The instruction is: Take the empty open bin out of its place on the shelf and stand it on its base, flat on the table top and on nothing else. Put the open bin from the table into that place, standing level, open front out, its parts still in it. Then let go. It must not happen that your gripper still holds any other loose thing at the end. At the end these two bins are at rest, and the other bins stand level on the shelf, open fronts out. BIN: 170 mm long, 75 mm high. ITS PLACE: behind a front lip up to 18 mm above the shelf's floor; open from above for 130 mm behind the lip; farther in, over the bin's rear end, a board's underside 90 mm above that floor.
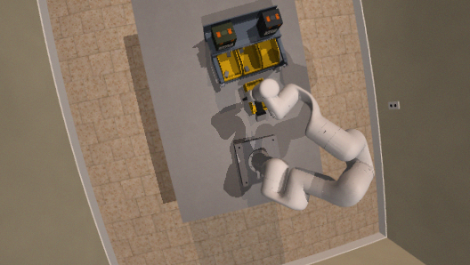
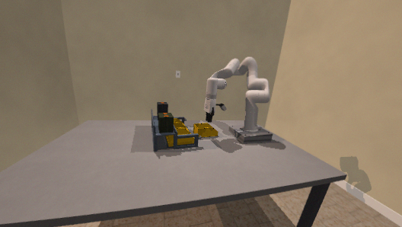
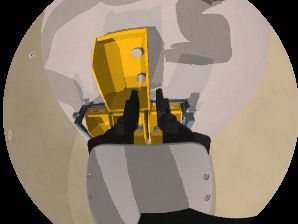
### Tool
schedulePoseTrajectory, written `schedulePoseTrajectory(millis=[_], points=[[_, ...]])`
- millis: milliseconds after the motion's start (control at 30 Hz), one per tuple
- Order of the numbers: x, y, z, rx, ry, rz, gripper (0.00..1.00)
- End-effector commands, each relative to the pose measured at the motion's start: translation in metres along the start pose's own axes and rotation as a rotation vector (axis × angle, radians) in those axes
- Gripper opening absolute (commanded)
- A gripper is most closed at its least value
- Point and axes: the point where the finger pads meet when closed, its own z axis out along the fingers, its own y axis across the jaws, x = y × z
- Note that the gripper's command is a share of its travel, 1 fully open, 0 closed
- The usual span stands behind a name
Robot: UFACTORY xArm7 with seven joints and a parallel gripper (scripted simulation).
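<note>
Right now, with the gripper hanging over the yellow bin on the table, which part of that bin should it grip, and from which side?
Grip the yellow bin by a thin upright wall, probably the long side wall on the right in the wrist view, coming straight down from above. It stands on its base with an open top, so the rim is free, and the gripper, partly open, already lines up astride it.
</note>
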Motion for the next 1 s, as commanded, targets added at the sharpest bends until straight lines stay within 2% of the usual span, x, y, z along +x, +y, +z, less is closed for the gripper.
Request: schedulePoseTrajectory(millis=[0,300,933,967], points=[[-0.001,0.000,-0.006,0.000,-0.003,0.000,0.26],[-0.001,0.000,-0.015,0.000,-0.003,0.000,0.26],[-0.001,0.000,-0.018,0.000,-0.003,0.000,0.26],[-0.001,0.000,-0.018,0.000,-0.003,0.000,0.00]])
